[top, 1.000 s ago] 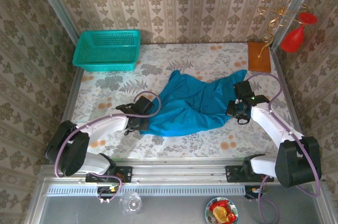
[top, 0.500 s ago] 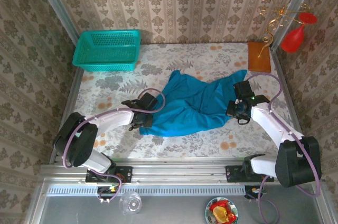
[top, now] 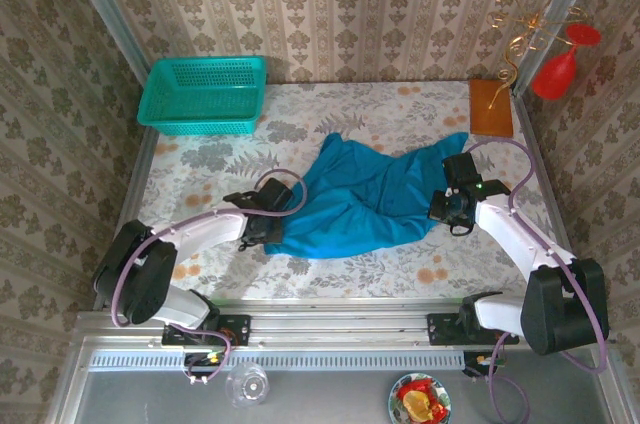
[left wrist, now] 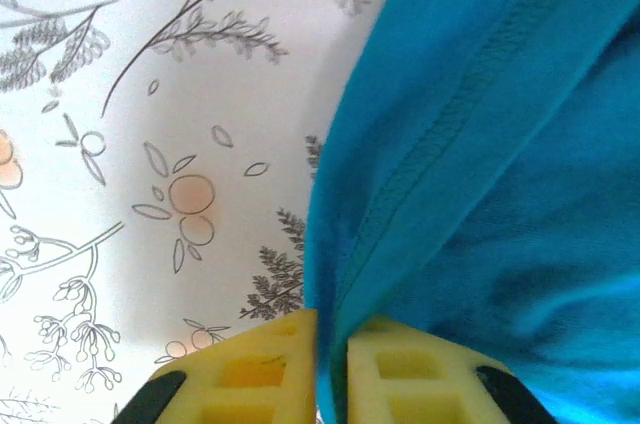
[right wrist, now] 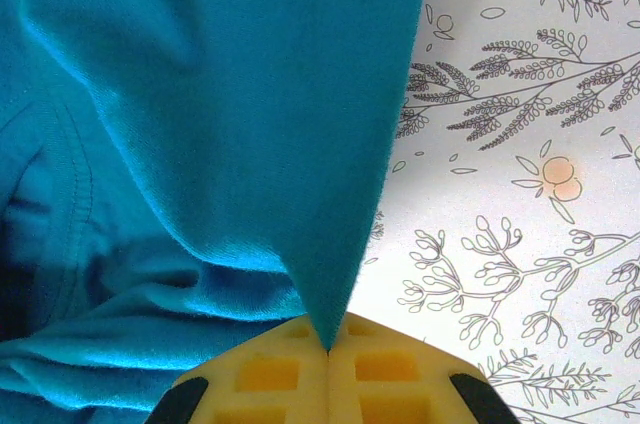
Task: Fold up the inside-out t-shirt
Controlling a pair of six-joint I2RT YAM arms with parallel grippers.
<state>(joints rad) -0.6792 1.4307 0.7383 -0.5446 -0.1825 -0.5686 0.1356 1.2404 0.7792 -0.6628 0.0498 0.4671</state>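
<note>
Left claw (top: 262, 228): closed on the lower left corner of the t-shirt (top: 360, 202), at the cloth's 8 o'clock; in the wrist view a stitched hem runs down between the yellow pads (left wrist: 260, 364).
Right claw (top: 447, 207): pinched tight on a pointed fold of the t-shirt's edge, at its 3 o'clock.
T-shirt: rumpled at the middle of the table (top: 400, 274), reaching from one claw to the other.
Basket (top: 205, 94): at the table's 10 o'clock corner, well apart from the t-shirt.

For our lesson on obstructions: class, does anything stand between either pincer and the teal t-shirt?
Nothing visible does. The left pincer and the right pincer are each shut directly on cloth of the t-shirt, one at each side of it.
</note>
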